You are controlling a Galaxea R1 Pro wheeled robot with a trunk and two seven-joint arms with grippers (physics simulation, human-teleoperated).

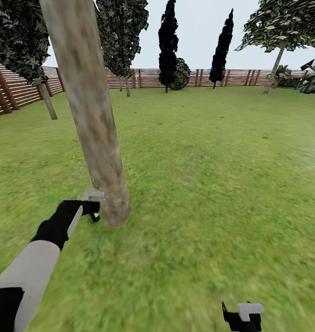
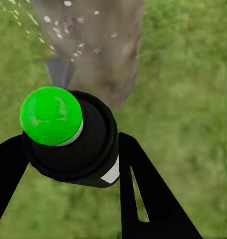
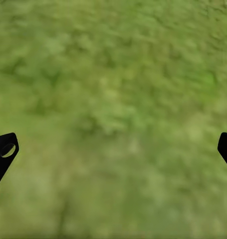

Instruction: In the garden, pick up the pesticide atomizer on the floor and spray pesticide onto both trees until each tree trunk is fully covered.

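A thick pale mottled tree trunk (image 1: 90, 106) rises from the grass just ahead on the left, leaning slightly in the head view. My left gripper (image 1: 89, 210) is low beside the trunk's base, shut on the pesticide atomizer (image 2: 68, 134), a black bottle with a bright green round cap. Its grey nozzle (image 2: 60, 71) points at the trunk (image 2: 93, 45), and white droplets fleck the bark there. My right gripper (image 1: 242, 317) hangs open over bare grass at the lower right, its fingertips (image 3: 4, 149) wide apart. A second pale-trunked tree (image 1: 275, 69) stands far off at the right.
Green lawn (image 1: 212, 184) stretches to a brown slatted fence (image 1: 143, 77) along the back. Two near-black cypresses (image 1: 168, 44) stand by the fence. A thinner leaning tree (image 1: 46, 99) grows at the left near the fence corner.
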